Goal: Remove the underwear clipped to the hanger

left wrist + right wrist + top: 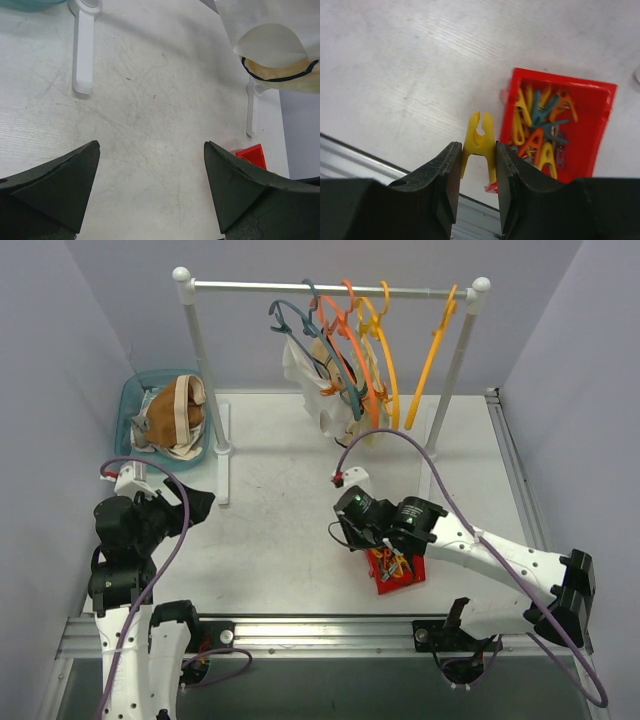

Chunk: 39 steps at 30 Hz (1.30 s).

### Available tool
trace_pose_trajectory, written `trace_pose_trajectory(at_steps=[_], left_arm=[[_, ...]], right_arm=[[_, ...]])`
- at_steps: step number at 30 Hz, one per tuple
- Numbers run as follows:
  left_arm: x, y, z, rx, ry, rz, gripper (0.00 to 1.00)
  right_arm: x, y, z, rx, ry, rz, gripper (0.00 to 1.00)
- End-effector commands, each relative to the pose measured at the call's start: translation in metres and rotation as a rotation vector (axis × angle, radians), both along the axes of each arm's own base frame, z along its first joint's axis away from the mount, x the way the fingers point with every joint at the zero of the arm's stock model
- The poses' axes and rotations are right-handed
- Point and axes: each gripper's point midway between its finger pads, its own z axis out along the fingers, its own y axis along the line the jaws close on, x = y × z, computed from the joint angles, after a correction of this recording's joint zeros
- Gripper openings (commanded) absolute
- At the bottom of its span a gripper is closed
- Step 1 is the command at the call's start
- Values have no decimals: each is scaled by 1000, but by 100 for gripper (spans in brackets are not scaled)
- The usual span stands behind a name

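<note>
Off-white and cream underwear (318,380) hangs from coloured hangers (345,330) on the white rail; its lower edge shows in the left wrist view (272,45). More briefs, brown and cream (172,415), lie in the teal basket (130,400) at the back left. My right gripper (476,150) is shut on a yellow clothespin (479,142) just left of the red bin (592,125), above the table; it also shows in the top view (350,525). My left gripper (150,165) is open and empty, high over the table at the left (185,505).
The red bin (398,570) holds several coloured clothespins (542,130). The rack's white feet (82,50) rest on the table, one post (205,370) beside the basket. A metal rail (350,160) runs along the table's near edge.
</note>
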Motion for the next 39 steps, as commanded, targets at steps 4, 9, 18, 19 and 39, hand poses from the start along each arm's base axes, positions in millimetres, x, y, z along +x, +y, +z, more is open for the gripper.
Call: trace_pose_trajectory(at_steps=[4, 9, 18, 19, 39], left_arm=[[7, -4, 18, -2, -61, -37, 94], [12, -9, 19, -12, -54, -69, 94], [16, -17, 21, -19, -55, -125, 94], [16, -19, 23, -21, -60, -136, 94], [17, -35, 26, -22, -61, -226, 94]], right_arm=[[3, -98, -24, -193, -11, -338, 20], [6, -115, -33, -222, -14, -392, 23], [21, -114, -3, -115, -82, -410, 100], [24, -114, 8, -90, -100, -413, 100], [103, -63, 275, 209, -661, -173, 56]])
